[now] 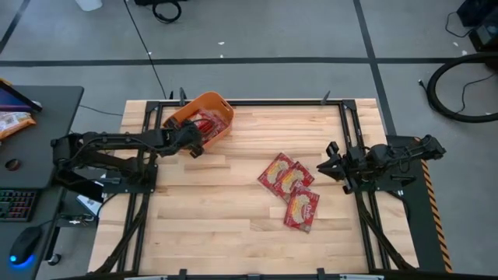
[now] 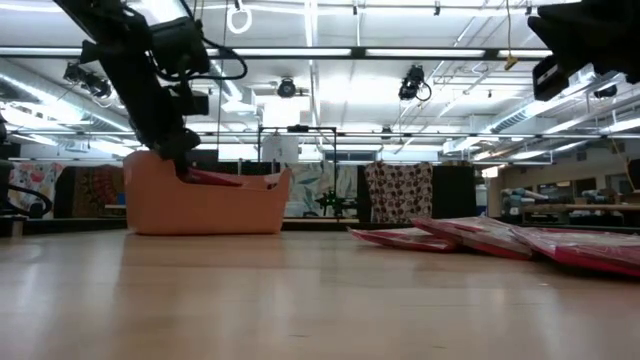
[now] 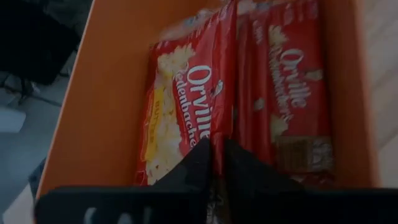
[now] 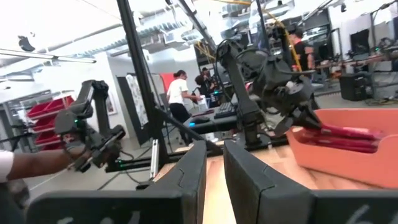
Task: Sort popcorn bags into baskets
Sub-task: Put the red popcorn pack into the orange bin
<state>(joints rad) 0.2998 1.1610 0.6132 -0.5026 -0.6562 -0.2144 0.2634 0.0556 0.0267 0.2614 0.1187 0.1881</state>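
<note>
Left pincer (image 3: 217,163) hangs over the orange basket (image 1: 204,105) at the far left part of the table (image 1: 233,225), its arm reaching in from the left side. In the left wrist view its two dark fingers (image 3: 193,168) stand close together with the edge of a red popcorn bag (image 3: 186,106) between them, so they look clamped on that bag, which lies inside the basket. A second popcorn bag (image 3: 286,93) lies beside it in the basket, touching it along one long edge. From table height the basket (image 2: 205,205) sits flat on the wood with red packet edges (image 2: 215,178) showing above its rim, and the left pincer (image 2: 185,160) comes down into it from above.

Right pincer (image 1: 328,159) waits at the right side of the table, raised and pointing toward the middle. Its fingers (image 4: 245,174) stand a little apart with nothing between them.

Three more popcorn bags (image 1: 289,183) lie loose on the table between the two arms, nearer the right one, overlapping each other in a short diagonal row. The low view shows them (image 2: 500,238) lying flat on the wood.

Beyond the table, the right wrist view shows people (image 4: 180,93) standing in the room and a hand (image 4: 74,155) holding a device at the edge.
</note>
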